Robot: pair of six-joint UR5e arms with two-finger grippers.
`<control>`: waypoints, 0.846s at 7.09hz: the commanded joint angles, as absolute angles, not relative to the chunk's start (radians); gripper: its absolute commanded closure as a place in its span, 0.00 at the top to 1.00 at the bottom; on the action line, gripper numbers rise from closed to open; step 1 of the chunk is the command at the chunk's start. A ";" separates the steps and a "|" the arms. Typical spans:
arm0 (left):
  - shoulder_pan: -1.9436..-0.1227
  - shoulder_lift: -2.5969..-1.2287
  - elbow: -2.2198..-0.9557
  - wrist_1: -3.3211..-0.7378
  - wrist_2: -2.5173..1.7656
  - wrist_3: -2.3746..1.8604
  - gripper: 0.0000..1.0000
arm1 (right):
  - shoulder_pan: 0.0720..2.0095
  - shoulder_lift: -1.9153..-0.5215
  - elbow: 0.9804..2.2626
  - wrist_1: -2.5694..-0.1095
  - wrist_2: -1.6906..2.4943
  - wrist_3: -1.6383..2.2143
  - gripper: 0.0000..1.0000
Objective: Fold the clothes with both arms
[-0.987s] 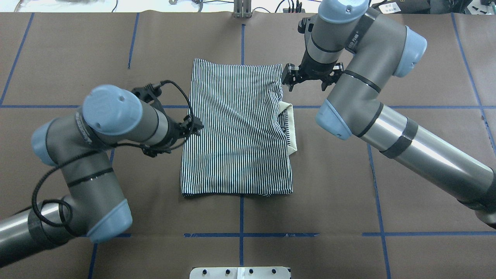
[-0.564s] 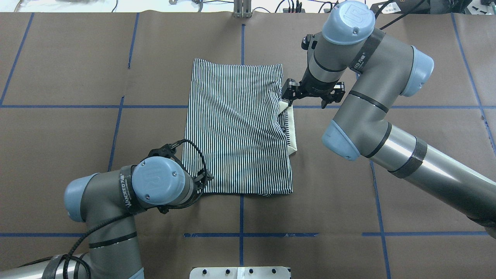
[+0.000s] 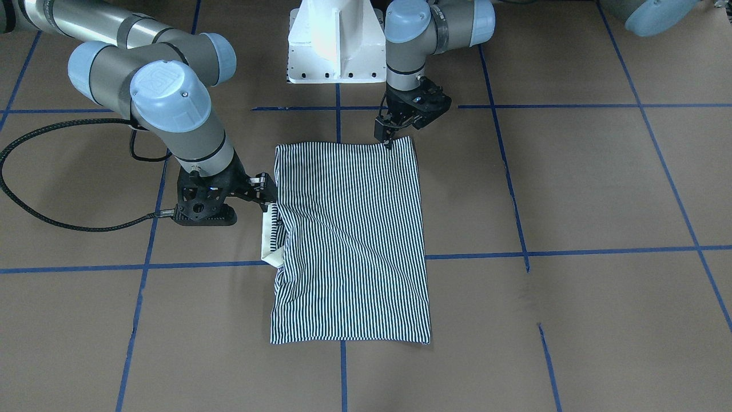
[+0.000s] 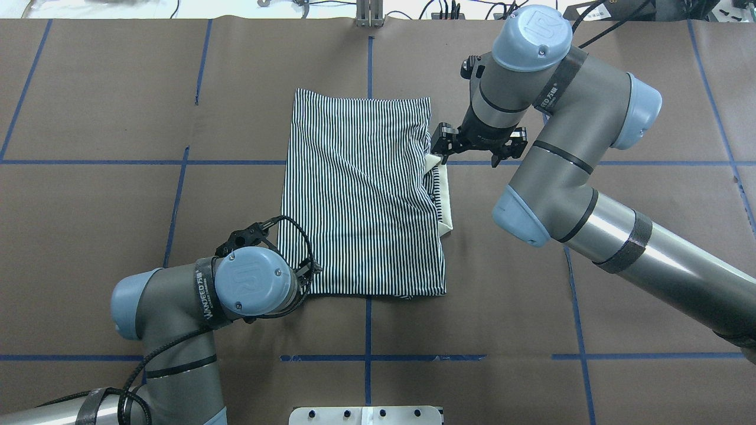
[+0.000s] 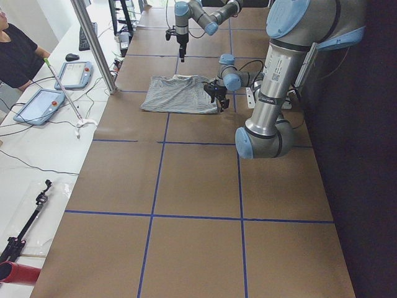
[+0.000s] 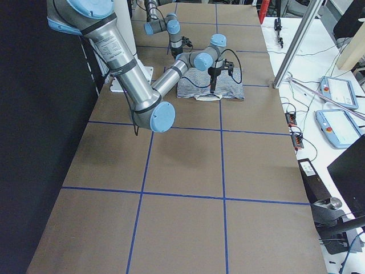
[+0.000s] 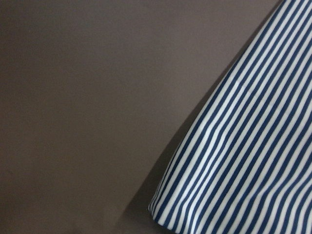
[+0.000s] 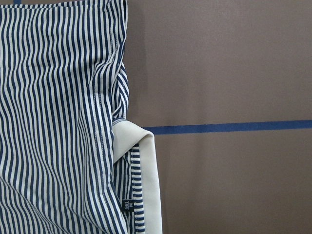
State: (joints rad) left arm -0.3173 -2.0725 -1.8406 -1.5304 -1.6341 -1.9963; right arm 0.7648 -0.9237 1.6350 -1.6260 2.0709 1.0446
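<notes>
The clothes are one navy-and-white striped shirt [image 4: 360, 195] [image 3: 351, 240], folded into a flat rectangle mid-table. Its cream collar [image 4: 447, 195] [image 3: 267, 240] sticks out on the robot's right side, and the right wrist view shows it with a small size label [image 8: 126, 205]. My left gripper [image 4: 311, 276] [image 3: 389, 140] is low at the shirt's near-left corner [image 7: 161, 217]. My right gripper [image 4: 442, 151] [image 3: 269, 195] hovers beside the collar's far end. Neither wrist view shows fingers, but both grippers are open.
Blue tape lines [image 4: 367, 357] grid the brown table cover. The white pedestal base [image 3: 337, 46] stands at the robot's edge. A person [image 5: 15, 53] sits by a side bench with two tablets [image 5: 40, 105] and cables, beyond the table's far edge.
The left arm swung from the shirt's left edge back to its near-left corner. The right gripper shifted from the shirt's far right corner toward the collar.
</notes>
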 commanded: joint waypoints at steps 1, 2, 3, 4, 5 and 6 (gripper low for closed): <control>-0.342 -2.079 -1.830 -1.534 -1.631 -1.983 0.99 | 0.765 -0.925 1.634 -1.625 2.069 1.043 1.00; -0.342 -2.080 -1.821 -1.540 -1.631 -1.983 0.99 | 0.765 -0.925 1.634 -1.611 2.069 1.048 1.00; -0.342 -2.092 -1.801 -1.542 -1.632 -1.982 0.99 | 0.765 -0.927 1.634 -1.606 2.068 1.048 1.00; -0.342 -2.118 -1.761 -1.542 -1.632 -1.977 0.99 | 0.765 -0.930 1.632 -1.606 2.066 1.045 1.00; -0.342 -2.121 -1.758 -1.542 -1.632 -1.977 0.98 | 0.765 -0.933 1.634 -1.606 2.066 1.045 1.00; -0.342 -2.121 -1.758 -1.540 -1.634 -1.976 0.94 | 0.765 -0.933 1.634 -1.606 2.066 1.045 1.00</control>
State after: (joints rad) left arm -0.3420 -2.1170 -1.7645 -1.5412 -1.6325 -1.9776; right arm 0.7655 -0.9312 1.6331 -1.6065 2.0665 1.0450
